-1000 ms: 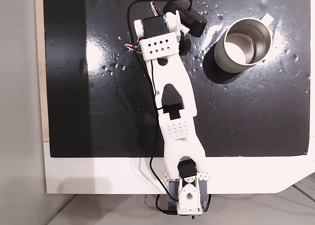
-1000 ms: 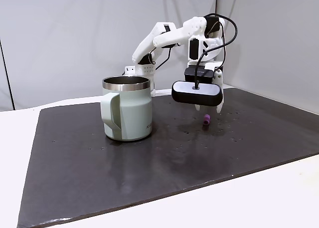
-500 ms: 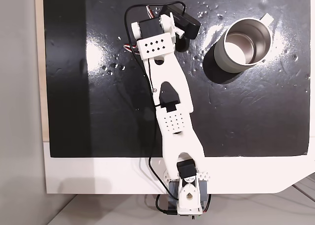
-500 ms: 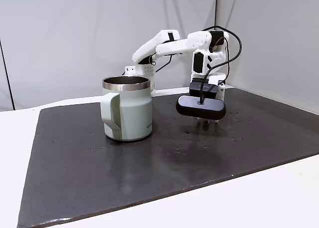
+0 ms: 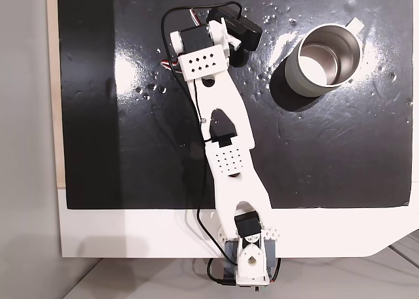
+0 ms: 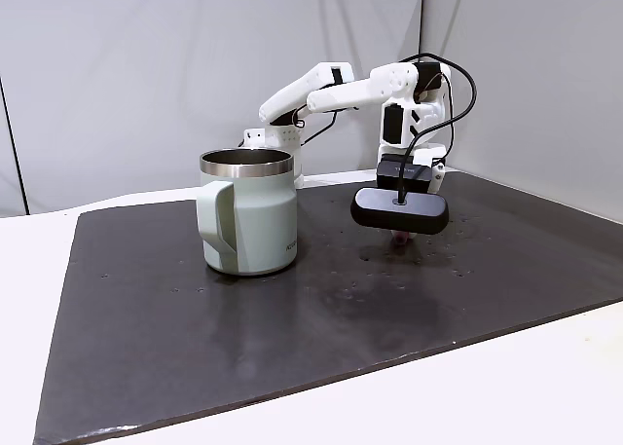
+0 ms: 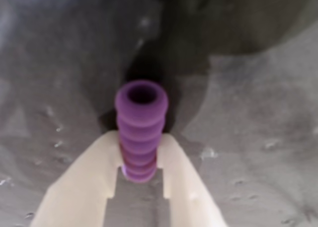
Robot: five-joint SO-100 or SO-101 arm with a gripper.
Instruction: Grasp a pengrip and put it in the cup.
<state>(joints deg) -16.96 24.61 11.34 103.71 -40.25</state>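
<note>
The lilac-purple ribbed pengrip lies on the black mat, its open end facing the wrist camera. My gripper has its two cream fingers pressed against both sides of the tube's lower half. In a fixed view from the side, a sliver of the pengrip shows beneath the black wrist camera, low on the mat. The grey-white cup stands upright to the left there, apart from the gripper. From above, the cup sits right of the gripper, with its handle at the top right.
The black mat covers most of the white table. The arm's base is clamped at the table's near edge. A grey wall rises close behind the gripper in the side view.
The arm swung slightly left in the top view and dropped to the mat. The pengrip, lying free beside the gripper a second ago, now sits between the fingers.
</note>
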